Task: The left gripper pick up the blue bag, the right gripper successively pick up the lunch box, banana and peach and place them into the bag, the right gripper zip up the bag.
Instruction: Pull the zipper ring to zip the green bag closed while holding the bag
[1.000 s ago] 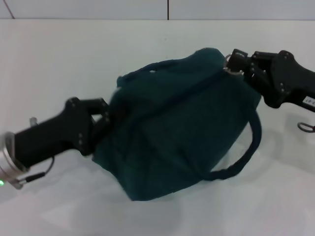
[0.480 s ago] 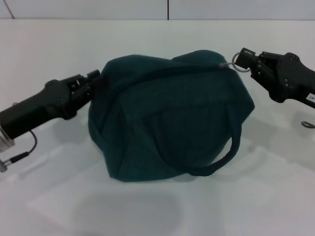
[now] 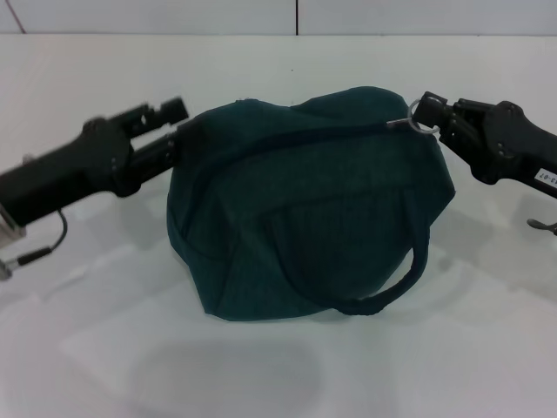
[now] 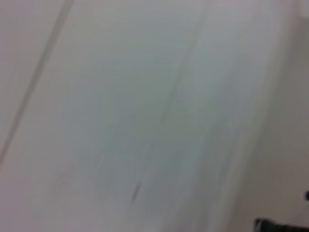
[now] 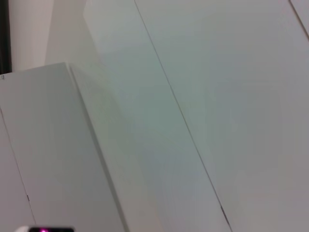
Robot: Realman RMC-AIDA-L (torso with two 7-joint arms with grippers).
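The zipped blue bag [image 3: 305, 209] sits on the white table [image 3: 452, 348]. The left gripper [image 3: 178, 131] is opening at its left edge; the right gripper [image 3: 432, 117] clamps its ring pull [image 3: 416, 117].

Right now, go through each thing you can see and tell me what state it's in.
blue bag: zipped closed, bulging, sitting on the white table, one handle hanging down the front.
zip pull: at the right end of the zipper, in the right gripper.
left gripper: at the bag's left end, against the fabric.
right gripper: shut on the zip pull's ring.
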